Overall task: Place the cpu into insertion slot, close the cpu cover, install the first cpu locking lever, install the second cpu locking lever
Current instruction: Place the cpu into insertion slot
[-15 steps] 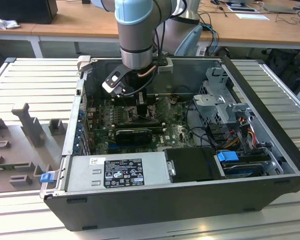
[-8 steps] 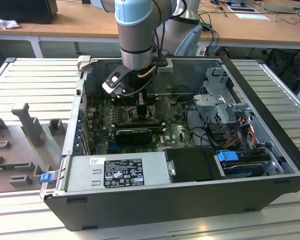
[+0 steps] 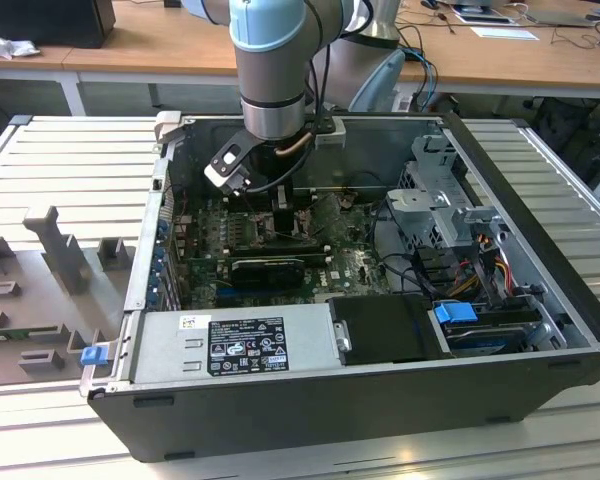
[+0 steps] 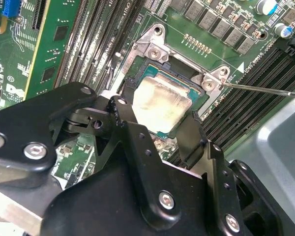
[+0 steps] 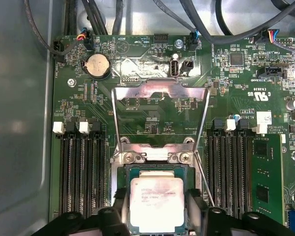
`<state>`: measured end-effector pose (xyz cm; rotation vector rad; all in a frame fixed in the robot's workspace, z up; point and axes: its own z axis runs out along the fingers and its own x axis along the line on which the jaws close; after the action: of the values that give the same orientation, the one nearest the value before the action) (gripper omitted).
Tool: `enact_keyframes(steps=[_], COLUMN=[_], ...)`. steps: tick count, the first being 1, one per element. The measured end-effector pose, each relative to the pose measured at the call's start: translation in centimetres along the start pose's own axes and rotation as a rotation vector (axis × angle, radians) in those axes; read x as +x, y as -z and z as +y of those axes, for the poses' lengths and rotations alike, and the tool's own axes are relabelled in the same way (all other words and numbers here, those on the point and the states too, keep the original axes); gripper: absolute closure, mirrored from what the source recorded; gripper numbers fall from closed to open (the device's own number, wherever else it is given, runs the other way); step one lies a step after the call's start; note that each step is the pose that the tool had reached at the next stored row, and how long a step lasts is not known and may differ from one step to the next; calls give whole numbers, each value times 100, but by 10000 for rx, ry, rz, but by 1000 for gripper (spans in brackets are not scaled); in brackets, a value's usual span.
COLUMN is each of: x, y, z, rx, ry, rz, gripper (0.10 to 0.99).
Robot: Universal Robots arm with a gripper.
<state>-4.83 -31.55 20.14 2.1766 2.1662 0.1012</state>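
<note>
Slatted metal table (image 3: 540, 150) is carrying an open computer case (image 3: 380, 400); toward its eleven o'clock the gripper (image 4: 156, 119) is pinching the chip (image 5: 156, 204) between narrow jaws in the socket (image 5: 137, 168), cover (image 5: 160, 91) standing open

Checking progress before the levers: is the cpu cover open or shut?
Open. In the first wrist view the cpu cover is swung back from the insertion slot, leaving the cpu uncovered.
</note>
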Motion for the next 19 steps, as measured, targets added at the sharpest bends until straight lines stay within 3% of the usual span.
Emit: enact_keyframes(steps=[6,8,9,10,11,12,13,14,15,16,17,19], x=[2,1,1,2,2,1,1,1,1,1,1,1], y=[54,90,97,102,110,118,123,138,147,153,165,179], z=[5,11,13,16,18,20,20,22,23,24,25,26], rx=[11,71,95,116,143,161,169,181,184,185,187,187], ry=[-3,-2,-3,-2,-3,-3,-3,-2,-2,-3,-3,-2], rz=[-7,-6,-7,-5,-6,-8,-8,-8,-8,-7,-7,-7], gripper=[482,494,561,561,686,745,745,867,925,925,980,980])
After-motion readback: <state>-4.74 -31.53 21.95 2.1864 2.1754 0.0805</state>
